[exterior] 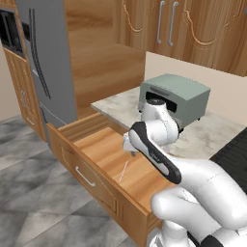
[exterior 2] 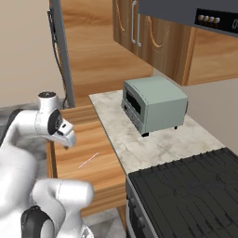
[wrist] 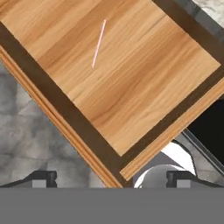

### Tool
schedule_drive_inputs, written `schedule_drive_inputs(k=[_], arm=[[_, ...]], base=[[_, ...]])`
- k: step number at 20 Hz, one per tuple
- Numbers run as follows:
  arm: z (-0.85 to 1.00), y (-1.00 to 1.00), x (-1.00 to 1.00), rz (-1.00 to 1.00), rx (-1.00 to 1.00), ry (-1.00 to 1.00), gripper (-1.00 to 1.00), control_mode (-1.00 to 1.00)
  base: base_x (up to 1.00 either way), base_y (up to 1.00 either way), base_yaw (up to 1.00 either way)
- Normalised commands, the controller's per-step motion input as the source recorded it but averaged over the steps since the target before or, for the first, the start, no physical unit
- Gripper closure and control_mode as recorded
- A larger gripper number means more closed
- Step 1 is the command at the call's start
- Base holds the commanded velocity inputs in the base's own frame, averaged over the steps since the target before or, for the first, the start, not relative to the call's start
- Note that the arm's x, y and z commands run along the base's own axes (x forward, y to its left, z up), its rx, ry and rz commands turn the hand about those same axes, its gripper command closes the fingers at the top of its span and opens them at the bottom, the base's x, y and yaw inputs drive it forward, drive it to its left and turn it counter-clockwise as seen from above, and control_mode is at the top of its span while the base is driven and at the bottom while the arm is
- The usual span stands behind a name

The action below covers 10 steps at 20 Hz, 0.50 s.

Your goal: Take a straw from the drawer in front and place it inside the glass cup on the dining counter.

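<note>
the claw (wrist: 111, 177) hangs above the open drawer (exterior: 84, 179), its two dark tips spread wide and holding nothing; in the hand view they sit at the near corner of the drawer, well short of the target. you appear to be in the approach to the pick, so carry the claw forward over the wooden floor until the straw (wrist: 99, 43) lies midway between the tips. the straw rests flat and slanted on the drawer bottom, apart from every wall, so turn the wrist until the tips close across its thin width, not along its length. descend gently: a stick this slim lies almost flush with the wood, and it will probably roll or skid if one tip touches first. close only when both tips flank it.

the drawer is pulled well out, and the straw (exterior: 124, 171) is the only thing seen inside it. beyond the drawer, the marbled table (exterior 2: 139, 144) carries a grey toaster oven (exterior 2: 153, 103), door shut, contents hidden. a dark cooktop (exterior 2: 190, 190) lies beside that table. wooden wall cabinets (exterior: 193, 29) hang farthest back, closed.
</note>
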Motion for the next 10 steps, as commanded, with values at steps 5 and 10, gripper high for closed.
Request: schedule_drive_inputs(k=[5, 10], arm=[[-0.88, -0.25, 0.83, -0.2, 0.0, 0.16, -1.0, -1.0], [-0.8, 0.0, 0.87, -0.03, 0.0, 0.0, -1.0, -1.0]], base=[[0.0, 0.0, 0.0], [0.0, 0.0, 0.0]])
